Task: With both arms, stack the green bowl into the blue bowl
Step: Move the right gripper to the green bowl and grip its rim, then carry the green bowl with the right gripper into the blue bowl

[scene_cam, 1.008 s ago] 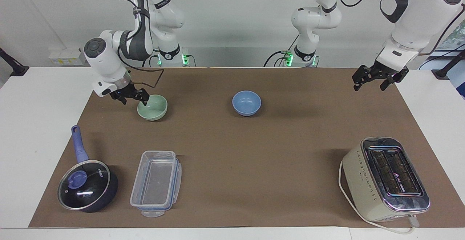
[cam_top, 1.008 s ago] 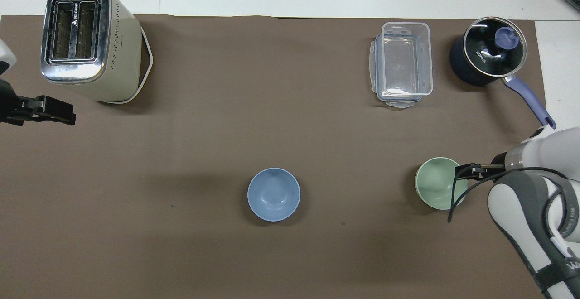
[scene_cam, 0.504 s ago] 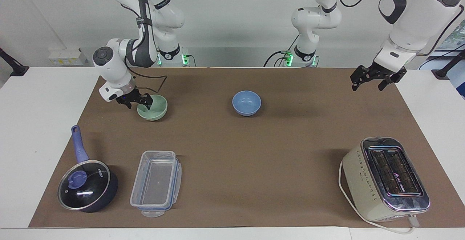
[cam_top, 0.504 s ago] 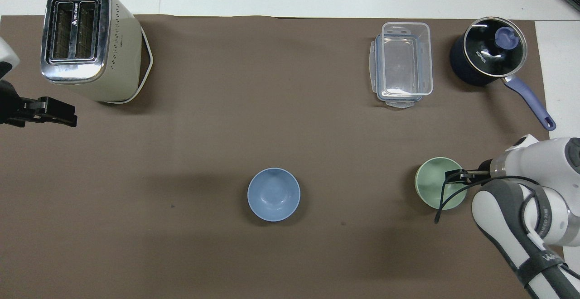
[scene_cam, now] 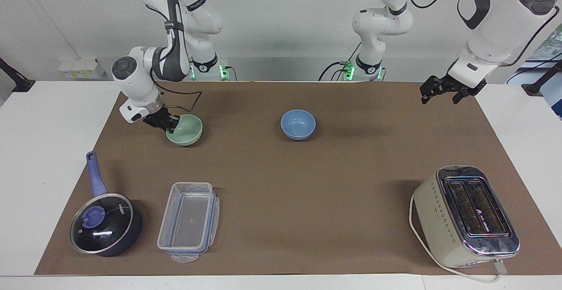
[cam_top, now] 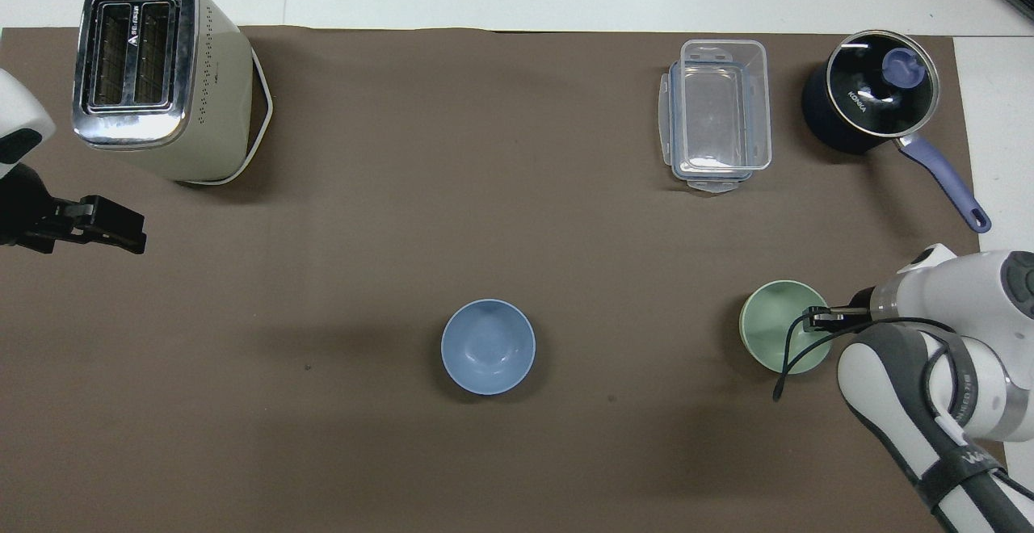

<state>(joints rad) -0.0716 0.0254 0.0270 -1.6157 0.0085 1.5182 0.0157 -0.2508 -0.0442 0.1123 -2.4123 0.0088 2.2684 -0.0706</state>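
The green bowl [scene_cam: 188, 128] sits on the brown mat toward the right arm's end of the table; it also shows in the overhead view [cam_top: 771, 331]. My right gripper [scene_cam: 172, 124] is low at the bowl's rim and shut on it, on the side away from the blue bowl; in the overhead view the right gripper [cam_top: 816, 317] overlaps that rim. The blue bowl [scene_cam: 298, 124] stands empty mid-table, about level with the green bowl; the overhead view shows it too [cam_top: 488, 346]. My left gripper [scene_cam: 443, 92] hangs open and empty in the air over the mat's edge at the left arm's end [cam_top: 121, 230].
A cream toaster [scene_cam: 467, 215] stands far from the robots at the left arm's end. A clear plastic container [scene_cam: 189, 220] and a dark blue lidded saucepan [scene_cam: 105, 224] lie far from the robots at the right arm's end. The brown mat [scene_cam: 307, 193] covers the table.
My right gripper settled at the green bowl's rim and its fingers closed on it. My left gripper drifted a little toward the robots' side.
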